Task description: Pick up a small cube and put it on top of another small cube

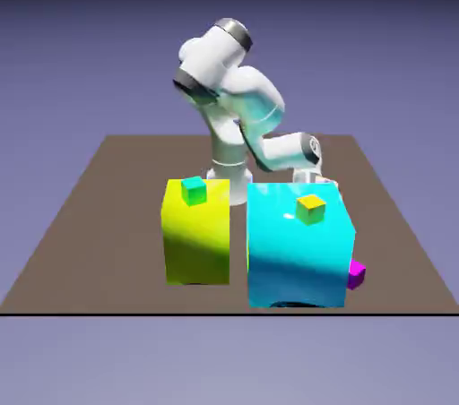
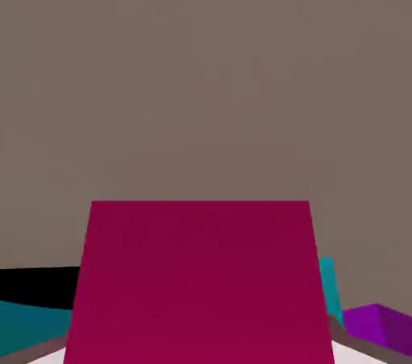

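We see the small cube (image 2: 197, 282) only in the hand view. Its deep magenta-red face fills the lower middle of that picture, right where the fingertips would show, and it covers them. The gripper itself is hidden in both views. Its jaws have closed on the cube, and from how the cube sits between them we read it as gripped. The brown table (image 2: 201, 72) fills everything above the cube.

At about 4 o'clock from the small cube in the hand view lies a second tiny cube, the purple-magenta cube (image 2: 376, 327). Slivers of cyan show at the small cube's 3 and 8 o'clock.

In the exterior view the small cube is out of sight. The arm (image 1: 291, 150) reaches down behind the big cyan block (image 1: 296, 255), which hides the hand. The purple-magenta cube (image 1: 356, 274) rests on the table at the cyan block's 4 o'clock, just beside its lower corner. A tiny yellow cube (image 1: 310, 208) sits on top of the cyan block. At the cyan block's 9 o'clock, close beside it, stands the big yellow block (image 1: 195, 237), with a tiny green cube (image 1: 193, 190) on its top.
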{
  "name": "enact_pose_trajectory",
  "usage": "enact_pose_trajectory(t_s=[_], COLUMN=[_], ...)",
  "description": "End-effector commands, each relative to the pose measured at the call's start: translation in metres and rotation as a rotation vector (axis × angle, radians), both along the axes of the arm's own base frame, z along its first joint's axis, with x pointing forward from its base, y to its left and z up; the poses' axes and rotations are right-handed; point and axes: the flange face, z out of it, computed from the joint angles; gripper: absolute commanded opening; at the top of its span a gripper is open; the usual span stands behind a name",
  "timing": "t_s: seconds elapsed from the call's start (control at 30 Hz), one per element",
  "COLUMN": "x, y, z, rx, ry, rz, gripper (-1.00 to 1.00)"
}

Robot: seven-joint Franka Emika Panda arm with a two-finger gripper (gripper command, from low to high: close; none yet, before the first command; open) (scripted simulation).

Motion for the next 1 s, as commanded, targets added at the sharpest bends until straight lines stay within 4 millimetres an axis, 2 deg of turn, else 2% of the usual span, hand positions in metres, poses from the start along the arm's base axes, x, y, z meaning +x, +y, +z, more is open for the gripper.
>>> enact_pose_trajectory(t_s=[0.0, 0.03, 0.17, 0.43, 0.67, 0.97], x=[-0.005, -0.005, 0.022, 0.052, 0.116, 0.192], y=[0.000, 0.001, 0.032, 0.110, 0.148, 0.180], z=[0.006, 0.009, 0.011, 0.037, 0.043, 0.049], rx=[-0.001, -0.007, -0.058, -0.088, -0.059, -0.042], ry=[-0.002, -0.003, 0.015, 0.095, 0.073, 0.033], rz=[0.002, -0.010, -0.116, -0.311, -0.584, -0.924], gripper=[-1.00, -1.00, -1.00, -1.00, -1.00, -1.00])
